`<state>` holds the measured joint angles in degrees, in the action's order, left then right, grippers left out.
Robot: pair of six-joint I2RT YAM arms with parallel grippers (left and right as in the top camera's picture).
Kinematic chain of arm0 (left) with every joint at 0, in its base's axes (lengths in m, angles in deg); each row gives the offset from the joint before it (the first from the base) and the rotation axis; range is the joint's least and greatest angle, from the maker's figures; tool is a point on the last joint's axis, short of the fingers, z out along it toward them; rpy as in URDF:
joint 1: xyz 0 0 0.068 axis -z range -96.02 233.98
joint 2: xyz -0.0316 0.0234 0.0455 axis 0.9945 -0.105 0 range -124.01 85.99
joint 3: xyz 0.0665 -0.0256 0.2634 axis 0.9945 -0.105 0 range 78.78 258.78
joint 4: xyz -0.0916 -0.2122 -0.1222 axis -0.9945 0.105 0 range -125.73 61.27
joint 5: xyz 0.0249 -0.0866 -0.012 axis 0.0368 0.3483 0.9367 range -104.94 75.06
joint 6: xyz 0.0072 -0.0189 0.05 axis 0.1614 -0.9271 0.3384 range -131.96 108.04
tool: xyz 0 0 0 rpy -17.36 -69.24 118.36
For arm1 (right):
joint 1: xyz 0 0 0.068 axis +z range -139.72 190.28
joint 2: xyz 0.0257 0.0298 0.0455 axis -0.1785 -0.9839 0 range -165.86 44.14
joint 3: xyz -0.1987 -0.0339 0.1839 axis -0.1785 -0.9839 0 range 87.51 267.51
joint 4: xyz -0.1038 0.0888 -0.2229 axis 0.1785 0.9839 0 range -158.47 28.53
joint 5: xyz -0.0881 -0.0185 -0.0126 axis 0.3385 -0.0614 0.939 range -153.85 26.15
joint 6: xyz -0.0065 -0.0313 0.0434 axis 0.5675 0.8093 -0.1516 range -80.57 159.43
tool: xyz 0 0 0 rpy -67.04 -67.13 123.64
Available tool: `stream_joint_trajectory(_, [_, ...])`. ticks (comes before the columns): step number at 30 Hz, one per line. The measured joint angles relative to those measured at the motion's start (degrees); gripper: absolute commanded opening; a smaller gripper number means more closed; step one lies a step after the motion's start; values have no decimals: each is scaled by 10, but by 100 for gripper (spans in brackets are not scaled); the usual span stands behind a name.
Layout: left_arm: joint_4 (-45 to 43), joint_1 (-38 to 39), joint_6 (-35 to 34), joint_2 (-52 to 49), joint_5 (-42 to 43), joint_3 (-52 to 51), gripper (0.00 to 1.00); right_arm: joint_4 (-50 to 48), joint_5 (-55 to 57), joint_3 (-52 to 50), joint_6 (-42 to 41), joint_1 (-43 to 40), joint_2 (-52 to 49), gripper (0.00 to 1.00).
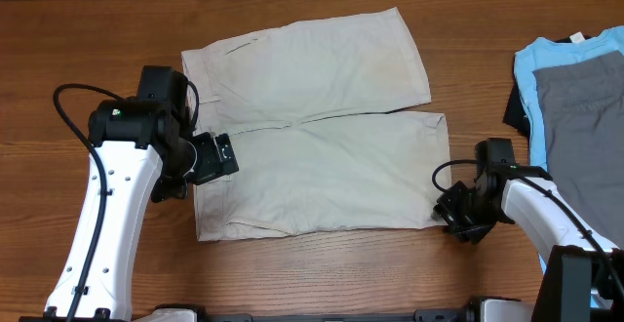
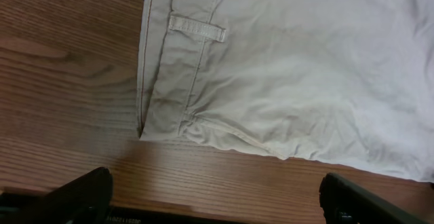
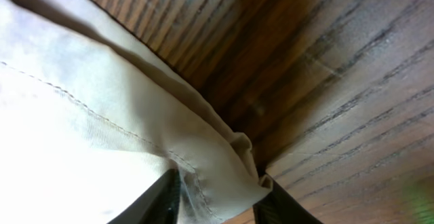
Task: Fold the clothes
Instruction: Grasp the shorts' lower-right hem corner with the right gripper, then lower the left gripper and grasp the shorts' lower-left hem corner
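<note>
One pair of light beige cotton shorts lies spread flat near the middle of a brown wood-grain table, with the waistband towards the robot's left and the two wide legs reaching to the right, one farther from the robot and one nearer, their inner edges meeting along a line. The left gripper sits over the waistband end of the nearer leg; in the left wrist view its two black fingers stand spread wide apart with only bare table between them, and the near corner of the waistband, bearing a stitched belt loop, lies just beyond them. The right gripper is at the outer hem corner of the nearer leg; in the right wrist view its fingers flank that bunched corner, the cloth lying between them and touching both, though whether they pinch it tight cannot be told. At the table's right edge, apart from the shorts, a flat grey garment lies on top of a light blue T-shirt
</note>
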<state>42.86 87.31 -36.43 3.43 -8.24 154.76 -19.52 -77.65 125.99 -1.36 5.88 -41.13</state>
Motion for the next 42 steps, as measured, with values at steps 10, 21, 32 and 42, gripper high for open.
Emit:
stream_joint_trajectory(10, [0, 0, 0, 0, 0, 0, 100, -1, 0, 0, 1, 0, 0, 34])
stream_joint_trajectory(21, [0, 0, 0, 0, 0, 0, 100, -5, 1, -3, 3, 0, 0, 17])
stream_joint_trajectory(32, [0, 0, 0, 0, 0, 0, 100, -14, 1, -4, 3, 0, 0, 4])
stream_joint_trajectory(42, [0, 0, 0, 0, 0, 0, 100, -14, 1, -4, 3, 0, 0, 4])
